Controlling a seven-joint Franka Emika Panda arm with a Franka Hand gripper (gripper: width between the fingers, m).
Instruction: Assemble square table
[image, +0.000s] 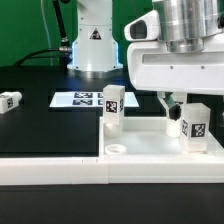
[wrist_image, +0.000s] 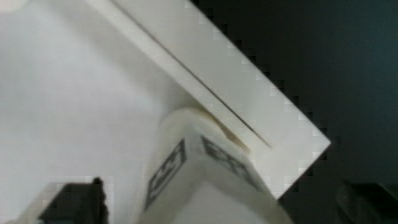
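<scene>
The square tabletop (image: 150, 143) lies flat on the table, a screw hole (image: 117, 149) showing near its front edge. One white tagged leg (image: 112, 108) stands upright on its corner at the exterior view's left. A second leg (image: 193, 125) stands upright on the slab at the exterior view's right. My gripper (image: 185, 112) hangs over this second leg, one dark finger (image: 172, 106) beside it. In the wrist view the leg (wrist_image: 210, 165) sits between my fingers (wrist_image: 75, 200) with gaps on both sides; the gripper (wrist_image: 217, 206) is open. The slab (wrist_image: 89, 100) fills the left and middle of that view.
A third leg (image: 10, 101) lies on the black table at the exterior view's far left. The marker board (image: 85, 99) lies behind the slab. The long white barrier wall (image: 55, 166) runs along the front. The robot base (image: 93, 40) stands at the back.
</scene>
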